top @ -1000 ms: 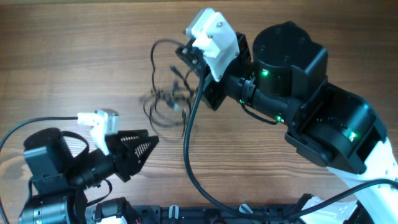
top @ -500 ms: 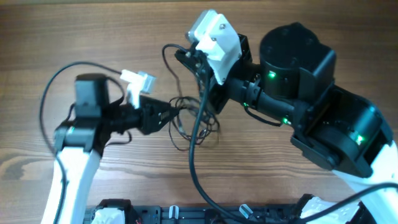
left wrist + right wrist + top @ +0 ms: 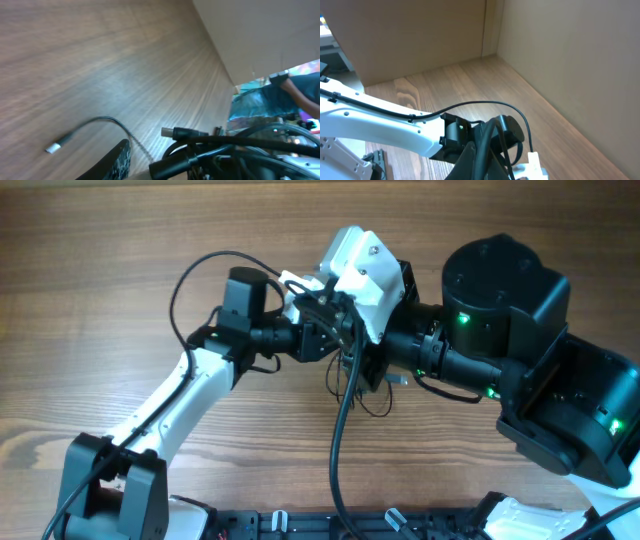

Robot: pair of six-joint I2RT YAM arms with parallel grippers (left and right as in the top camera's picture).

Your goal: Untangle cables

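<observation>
The cables (image 3: pixel 352 388) are thin black cords hanging in loose loops to the wood table below both grippers. My left gripper (image 3: pixel 325 345) reaches in from the left and points right, well below my right gripper (image 3: pixel 330 310), which sits under its white camera mount. In the left wrist view one thin cord (image 3: pixel 107 121) with a small silver plug end lies on the table beside my one visible finger (image 3: pixel 119 159), which stands well off to the side. In the right wrist view the left gripper is one dark shape crossed by thick wiring, its jaws mostly hidden.
The right arm's thick black wiring (image 3: pixel 335 440) hangs down in front of the cords. USB plugs (image 3: pixel 182 132) of the cables crowd the left wrist view. Cardboard walls (image 3: pixel 420 35) border the table. A black rail (image 3: pixel 300 525) runs along the front edge.
My left arm has swung up from the front left and reached right, beneath the right gripper. The right gripper and the cord bundle under it have shifted right.
</observation>
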